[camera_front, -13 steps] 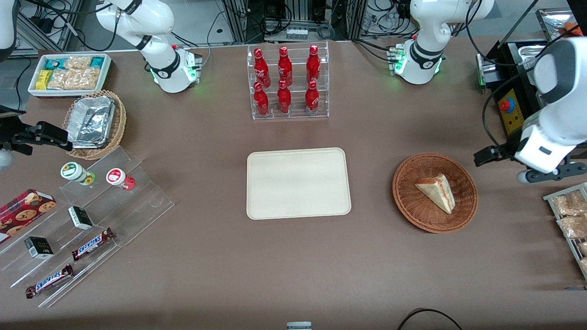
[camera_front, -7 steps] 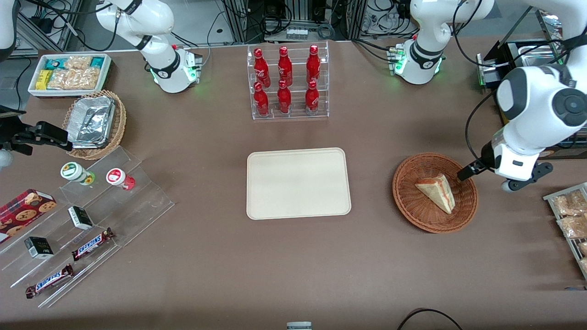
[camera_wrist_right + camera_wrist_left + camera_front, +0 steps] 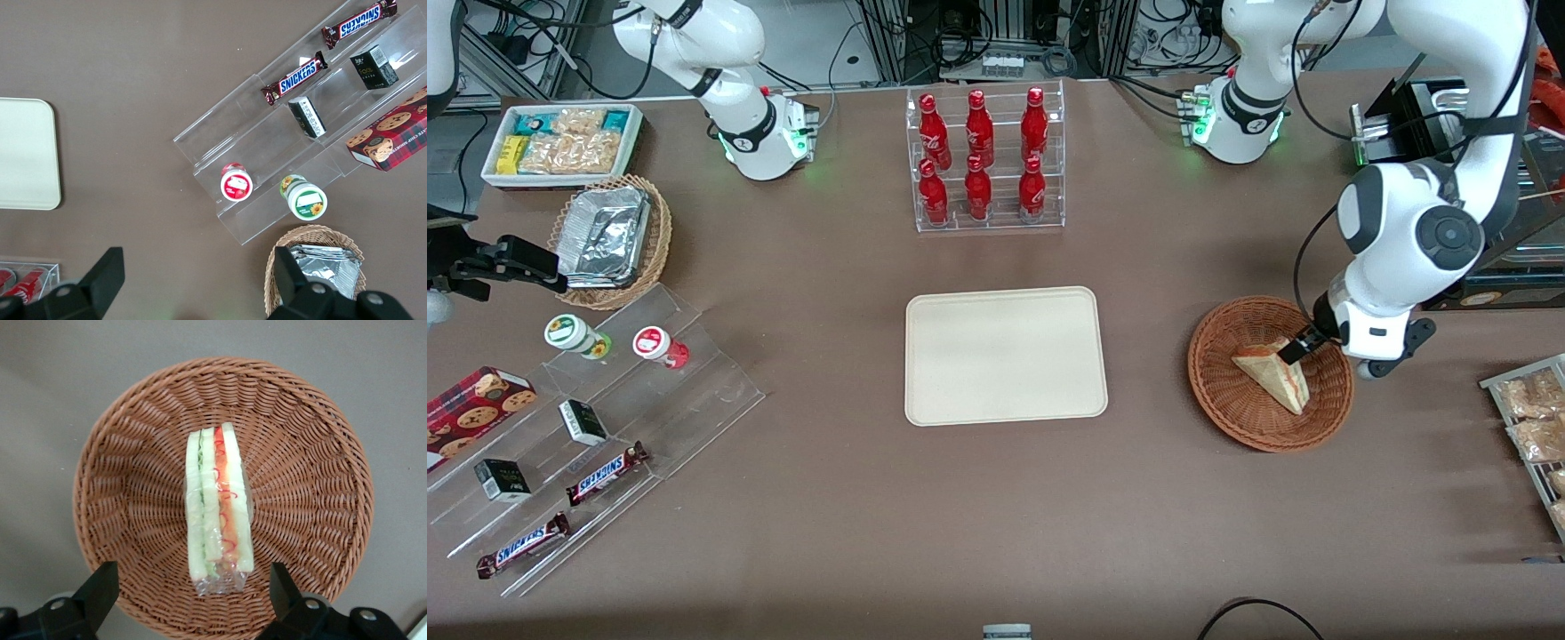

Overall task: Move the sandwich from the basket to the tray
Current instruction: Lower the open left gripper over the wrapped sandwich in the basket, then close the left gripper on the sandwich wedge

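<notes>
The working left arm reaches down from its base and bends at a white elbow joint, its wrist tilted so that the black two-finger claw (image 3: 1294, 349) hangs over the round reddish-brown woven wicker basket (image 3: 1227, 400), at the rim edge toward the working arm's end of the table. In the left wrist view the claw (image 3: 190, 593) is spread wide: its two dark fingers (image 3: 99, 590) stand well apart, with nothing between them and nothing touching them, above the wicker basket (image 3: 300, 487).

Directly under the claw lies the small triangular sandwich wedge of pale bread in clear wrap (image 3: 1273, 373), resting inside the basket on its woven floor. The wrist view shows the sandwich (image 3: 217, 507) edge-on, with green and red-orange filling layers between the bread slices, its long axis running straight out from the gap between the fingers. One finger sits to each side of the wedge's nearer end, higher than it and clear of it.

Well away from the claw, toward the parked arm's end of the table, the flat cream-beige rectangular tray with rounded corners (image 3: 925, 391) lies on the brown tabletop (image 3: 996, 516), apart from the basket.
</notes>
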{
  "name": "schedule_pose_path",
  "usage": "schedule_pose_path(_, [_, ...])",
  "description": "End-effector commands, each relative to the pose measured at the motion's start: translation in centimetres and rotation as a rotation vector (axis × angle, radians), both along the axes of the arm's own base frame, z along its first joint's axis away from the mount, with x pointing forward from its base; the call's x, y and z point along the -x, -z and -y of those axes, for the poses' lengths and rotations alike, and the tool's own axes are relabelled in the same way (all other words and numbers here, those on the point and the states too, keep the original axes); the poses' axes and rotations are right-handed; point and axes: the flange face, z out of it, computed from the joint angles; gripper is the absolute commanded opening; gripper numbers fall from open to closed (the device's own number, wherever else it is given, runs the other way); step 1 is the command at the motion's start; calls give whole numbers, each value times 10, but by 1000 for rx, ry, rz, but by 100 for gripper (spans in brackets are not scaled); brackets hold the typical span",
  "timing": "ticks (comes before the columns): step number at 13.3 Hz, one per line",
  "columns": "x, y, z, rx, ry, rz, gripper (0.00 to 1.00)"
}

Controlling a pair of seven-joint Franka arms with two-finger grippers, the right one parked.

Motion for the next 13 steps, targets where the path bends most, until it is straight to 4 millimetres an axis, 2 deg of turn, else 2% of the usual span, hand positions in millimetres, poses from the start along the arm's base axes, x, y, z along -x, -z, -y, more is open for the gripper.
schedule_pose_path(1, [2,24,8,6,-12,20,100])
schedule_pose_path(4, [4,46,8,7,-13,26,100])
schedule_pose_path(8, [5,60,7,7,-18,15,99])
schedule_pose_path(9, [5,62,7,7,-31,14,88])
schedule_pose_path(10, [4,64,7,7,-56,11,61])
schedule_pose_path(11, [5,64,8,6,-55,9,21])
schedule_pose_path(12, [5,63,8,6,-53,6,0])
schedule_pose_path(13, [4,60,9,6,-52,8,0])
